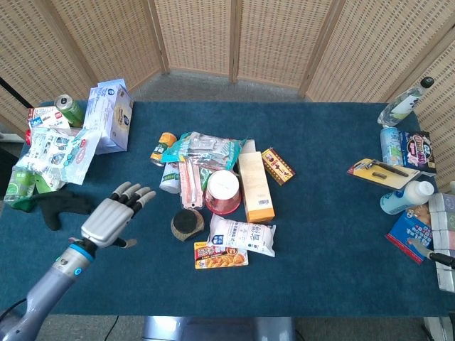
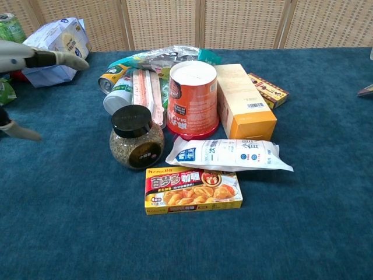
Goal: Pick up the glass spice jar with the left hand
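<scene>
The glass spice jar [image 2: 137,139] stands upright on the blue table [image 1: 327,234], black lid on, filled with a greenish-brown dried spice. It sits at the near left of the central pile, just beside the white pouch [image 2: 228,154] and behind the yellow curry box [image 2: 193,190]. A red-and-white paper cup [image 2: 193,98], sealed on top, stands behind it; its contents cannot be seen. An orange carton [image 2: 245,101] lies closed to the right of the cup.

The left hand [image 1: 114,219] hovers over the table to the left of the jar, apart from it, fingers spread and holding nothing. The right hand appears only at the right edge of the head view.
</scene>
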